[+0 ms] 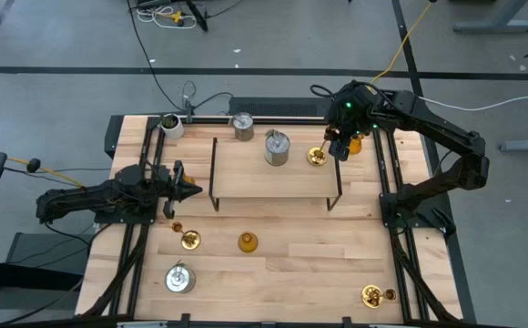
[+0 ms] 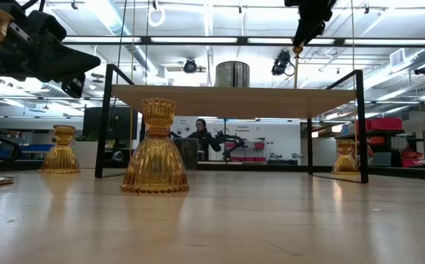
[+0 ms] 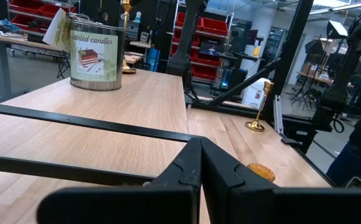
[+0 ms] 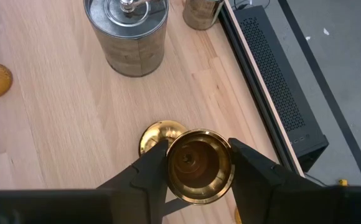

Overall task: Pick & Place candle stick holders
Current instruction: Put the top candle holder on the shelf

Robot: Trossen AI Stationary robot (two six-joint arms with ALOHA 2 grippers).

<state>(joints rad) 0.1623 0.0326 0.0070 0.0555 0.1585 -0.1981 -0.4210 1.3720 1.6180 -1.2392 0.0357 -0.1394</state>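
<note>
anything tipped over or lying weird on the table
Nothing clearly stands out. The holders visible stand upright: the amber holder on the tabletop, the silver can on the rack, and the brass holder upright in the right claw.

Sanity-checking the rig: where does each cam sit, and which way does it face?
High: overhead, straight down; table, both arms.
Low: table height, level under the wooden rack; arms enter from above.
Left wrist: past the shut left gripper toward the candle tin.
Right wrist: down on the right gripper gripping a brass holder.
Shared: that holder also in high.
</note>
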